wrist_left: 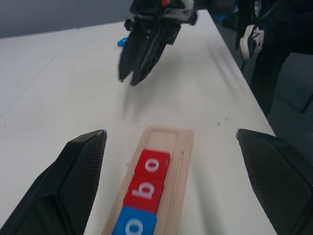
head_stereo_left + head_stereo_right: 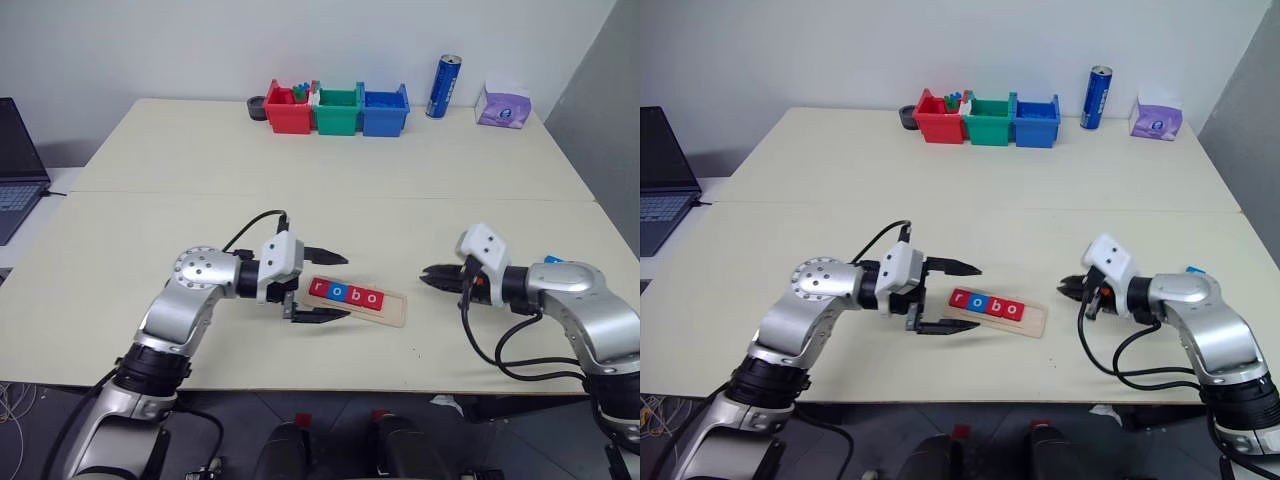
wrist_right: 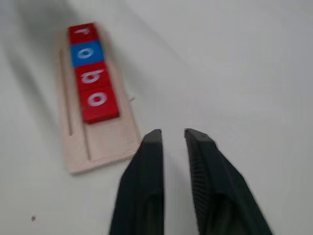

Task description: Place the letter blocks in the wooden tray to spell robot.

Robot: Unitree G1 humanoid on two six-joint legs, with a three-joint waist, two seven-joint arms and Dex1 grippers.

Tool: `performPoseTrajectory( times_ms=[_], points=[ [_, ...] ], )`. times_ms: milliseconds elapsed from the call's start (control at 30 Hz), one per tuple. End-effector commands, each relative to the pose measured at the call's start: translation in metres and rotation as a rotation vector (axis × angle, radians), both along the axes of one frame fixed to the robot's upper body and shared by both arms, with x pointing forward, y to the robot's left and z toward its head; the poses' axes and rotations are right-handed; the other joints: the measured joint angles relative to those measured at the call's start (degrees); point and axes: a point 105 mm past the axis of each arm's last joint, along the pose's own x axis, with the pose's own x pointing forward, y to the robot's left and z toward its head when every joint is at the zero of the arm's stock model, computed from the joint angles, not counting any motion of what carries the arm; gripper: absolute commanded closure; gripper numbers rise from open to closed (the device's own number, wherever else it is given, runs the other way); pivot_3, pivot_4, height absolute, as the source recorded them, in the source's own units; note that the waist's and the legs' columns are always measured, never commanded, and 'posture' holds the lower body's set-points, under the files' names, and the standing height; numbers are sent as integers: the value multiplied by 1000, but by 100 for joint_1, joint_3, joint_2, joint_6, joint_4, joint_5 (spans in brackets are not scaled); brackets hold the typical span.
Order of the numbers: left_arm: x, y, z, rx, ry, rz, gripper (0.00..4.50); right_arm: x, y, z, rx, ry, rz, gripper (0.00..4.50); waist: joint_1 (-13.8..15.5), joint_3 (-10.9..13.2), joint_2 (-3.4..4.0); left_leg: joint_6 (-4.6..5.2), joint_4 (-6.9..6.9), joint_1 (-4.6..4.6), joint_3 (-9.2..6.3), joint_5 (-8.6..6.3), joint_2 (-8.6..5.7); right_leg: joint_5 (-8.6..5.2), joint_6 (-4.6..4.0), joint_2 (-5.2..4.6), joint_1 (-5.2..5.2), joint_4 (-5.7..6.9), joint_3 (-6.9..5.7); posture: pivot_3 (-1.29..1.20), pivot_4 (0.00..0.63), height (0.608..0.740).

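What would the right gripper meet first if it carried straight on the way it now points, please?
Most likely the bare end of the wooden tray, just past the last red letter block. The right gripper points along the table toward it, with only open tabletop between. Its height is hard to judge, so it might pass over.

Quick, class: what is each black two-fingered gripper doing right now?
Left gripper: open, empty, around the pale wooden tray's end.
Right gripper: slightly open, empty.

A long, narrow pale wooden tray (image 2: 385, 309) lies flat on the surface, near its front edge. In the tray's shallow groove sit four small square letter blocks (image 2: 345, 294), touching in a row: red "r", blue "o", red "b", red "o". The groove's last stretch past the final "o" is bare wood.
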Motion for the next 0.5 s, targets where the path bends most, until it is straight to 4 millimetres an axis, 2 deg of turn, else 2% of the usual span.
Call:
performPoseTrajectory(
  times_ms=[33, 133, 233, 367, 500],
  points=[
    [6, -27, 12, -58, -37, -4, 0, 10, -38, 23, 9, -144, -306, 2216, 21, -1, 0, 0, 2, -3, -2, 0, -2, 0, 0, -2, 2, -1, 1, 0, 150, 740],
    [15, -56, 15, -101, -53, 25, 0, 12, -74, 27, 7, -235, -601, 1151, 15, -2, 0, 0, 1, -5, 0, 0, -4, 0, 1, -3, 2, -4, 7, 0, 150, 740],
    [19, -74, 14, -108, -63, 39, 0, 10, -99, 26, -5, -277, -785, 128, 13, -3, 1, 0, -1, -5, 1, 0, -5, 0, 1, -4, 1, -4, 12, 0, 150, 740],
    [24, -108, 16, -136, -67, 57, 0, 7, -143, 10, 33, -266, -1078, 55, -3, -6, 7, 0, -6, 2, 5, 0, -4, 0, 1, -2, 1, -1, 16, 0, 150, 740],
    [30, -122, 22, -145, -83, 62, 0, 12, -154, -2, 49, -222, -1166, 55, -36, -11, 16, 0, -7, 6, 19, 1, -10, 1, 2, -2, 1, -1, 17, 0, 150, 740]
  ],
)
